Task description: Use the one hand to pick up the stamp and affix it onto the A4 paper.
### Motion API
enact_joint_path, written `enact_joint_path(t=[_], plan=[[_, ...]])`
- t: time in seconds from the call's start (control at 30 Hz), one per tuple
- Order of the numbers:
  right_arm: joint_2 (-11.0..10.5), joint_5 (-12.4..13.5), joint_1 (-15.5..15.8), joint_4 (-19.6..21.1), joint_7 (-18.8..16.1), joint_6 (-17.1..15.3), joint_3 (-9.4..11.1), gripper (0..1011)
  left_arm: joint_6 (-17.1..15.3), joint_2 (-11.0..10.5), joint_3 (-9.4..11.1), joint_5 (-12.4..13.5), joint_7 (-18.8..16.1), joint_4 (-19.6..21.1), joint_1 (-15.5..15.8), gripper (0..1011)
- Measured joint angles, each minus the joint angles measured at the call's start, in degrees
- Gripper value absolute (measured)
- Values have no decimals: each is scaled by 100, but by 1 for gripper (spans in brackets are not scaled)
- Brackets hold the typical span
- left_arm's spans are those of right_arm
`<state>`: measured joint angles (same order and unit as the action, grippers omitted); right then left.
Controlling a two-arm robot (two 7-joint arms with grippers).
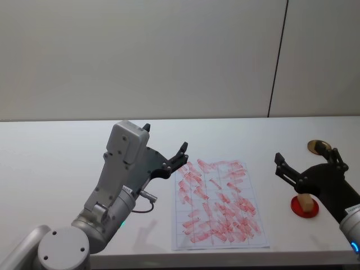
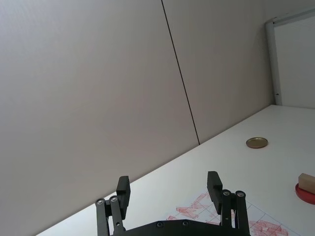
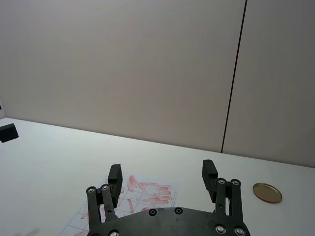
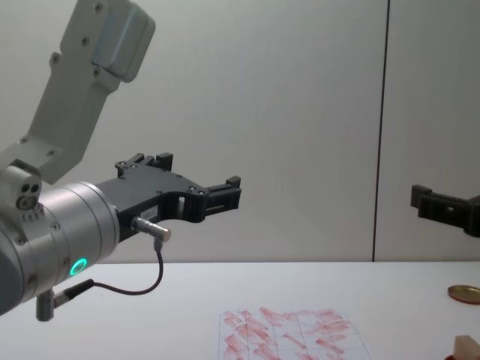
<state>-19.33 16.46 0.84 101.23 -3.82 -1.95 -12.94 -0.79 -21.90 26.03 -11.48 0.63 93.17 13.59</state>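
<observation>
1. Right gripper point(image 1: 307, 157): fingers spread wide with nothing between them. It is raised above the table point(image 1: 56, 146), at 12 o'clock from the stamp.
2. Stamp point(image 1: 305, 201): stands upright on a red round pad point(image 1: 294, 206), at 3 o'clock from the A4 paper point(image 1: 216, 205) and apart from it.
3. Brass disc point(image 1: 315, 147): lies flat at 12 o'clock from the stamp.
4. Left gripper point(image 1: 166, 139): fingers parted and empty. It is raised at 10 o'clock from the A4 paper.

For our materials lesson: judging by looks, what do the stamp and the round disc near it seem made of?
The stamp looks like unfinished wood: pale tan, matte, blocky. The disc looks like metal, perhaps brass: golden, smooth sheen, raised rim. Neither is certain from looks alone.
</observation>
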Motion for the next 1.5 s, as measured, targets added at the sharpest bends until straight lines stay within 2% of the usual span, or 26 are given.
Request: enact_joint_path(t=[1.5], plan=[[0,0,0,0,0,0,0,1001,0,0,0,0,0,0,0,993]])
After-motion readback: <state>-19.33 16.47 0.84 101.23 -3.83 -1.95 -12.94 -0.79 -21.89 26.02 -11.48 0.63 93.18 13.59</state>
